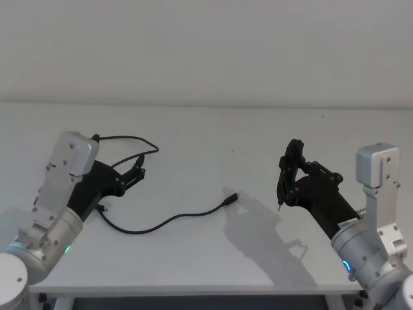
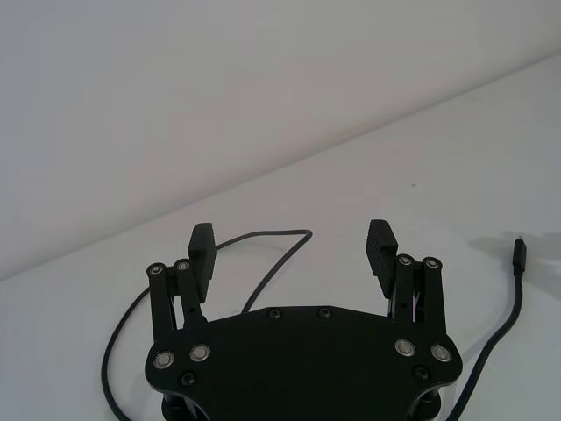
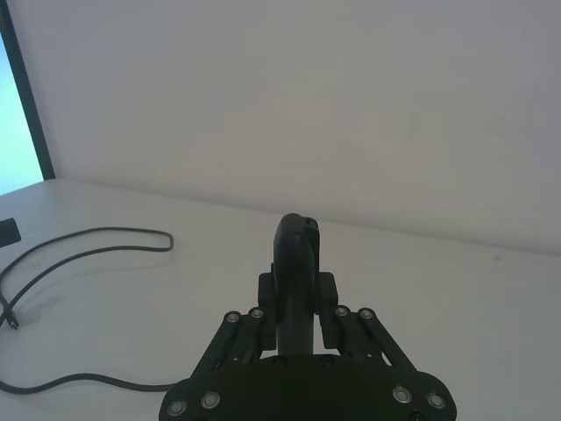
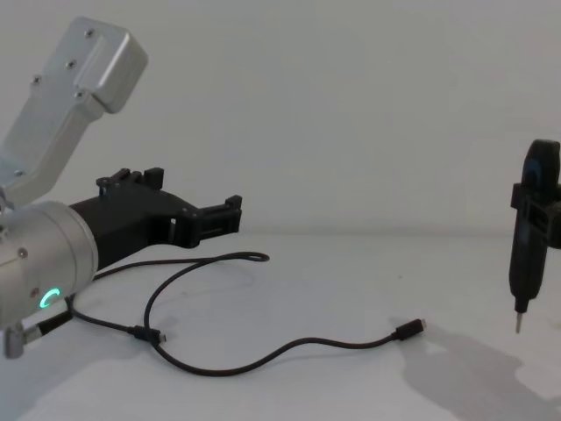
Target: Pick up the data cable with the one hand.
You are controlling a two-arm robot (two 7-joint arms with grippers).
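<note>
Sidelong, left hand (image 4: 230,217) above data cable (image 4: 351,344)

Recording a white table (image 1: 258,139) running back to a plain white wall (image 1: 206,51). Noting a slim dark pointed tool (image 4: 523,263) hanging upright, tip down, clear of the tabletop, with a grey shadow (image 1: 261,223) lying near it. Logging a dark vertical frame (image 3: 22,88) edging a bright pale-blue panel (image 3: 12,149), and the black tip of my left gripper's finger held above the table.

Open table (image 1: 213,258) around data cable (image 1: 135,232), slim pointed rod (image 1: 281,190) well apart
</note>
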